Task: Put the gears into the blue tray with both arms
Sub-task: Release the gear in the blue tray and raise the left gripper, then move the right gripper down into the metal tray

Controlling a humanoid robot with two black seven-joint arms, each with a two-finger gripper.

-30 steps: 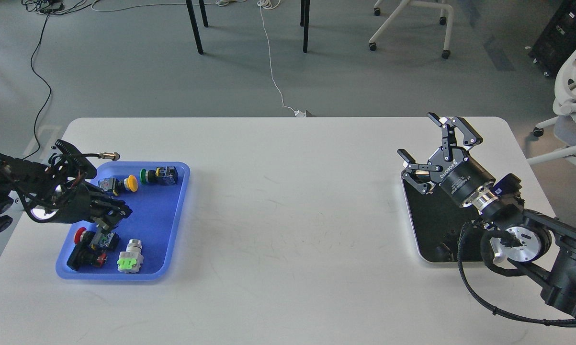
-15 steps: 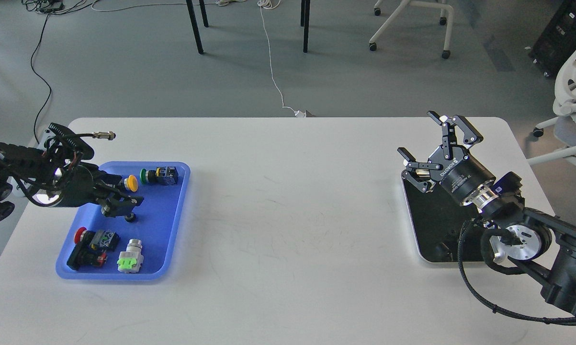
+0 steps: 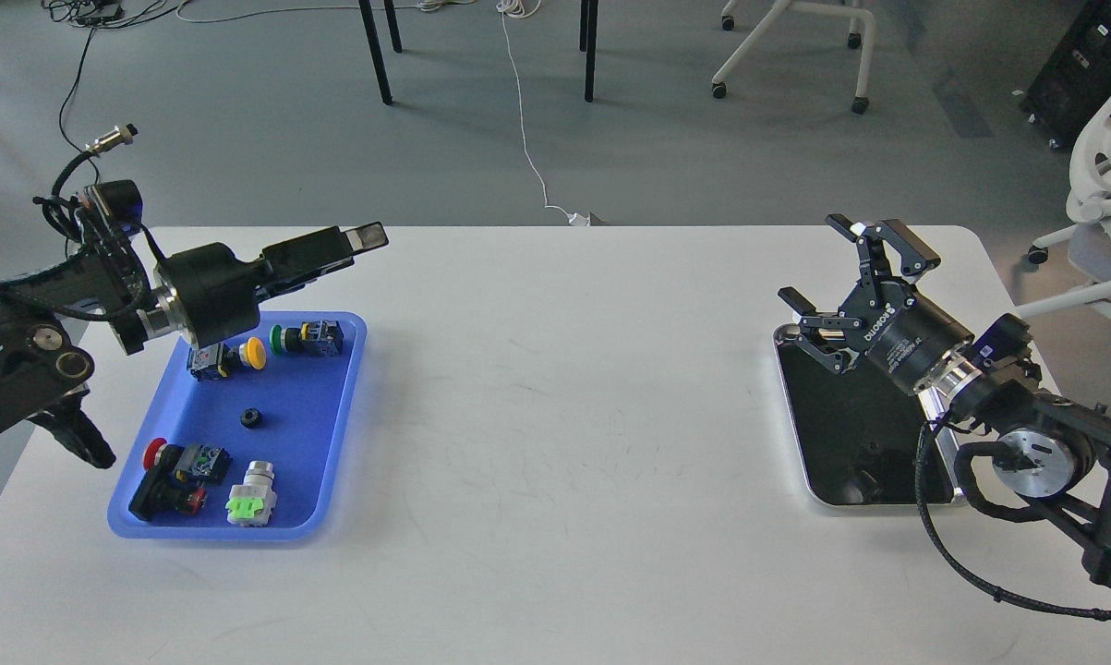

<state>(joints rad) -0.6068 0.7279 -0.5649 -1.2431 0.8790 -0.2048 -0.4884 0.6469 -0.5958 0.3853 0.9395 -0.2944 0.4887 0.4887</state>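
One gear (image 3: 251, 417) lies in the middle of the blue tray (image 3: 329, 443), among the switches (image 3: 307, 338). The left gripper (image 3: 356, 242) hovers above the tray's far edge; whether its fingers are apart I cannot tell. The right gripper (image 3: 841, 268) has its fingers spread, empty, over the far end of the black tray (image 3: 841, 434).

Blue tray (image 3: 333, 434) sits on table (image 3: 555, 388) near its left edge; black tray (image 3: 851, 434) near the right edge, well apart. In the blue tray: gear (image 3: 250, 417) at centre, two push-button switches (image 3: 310, 338) along the far rim, three more (image 3: 199, 480) near the near rim.
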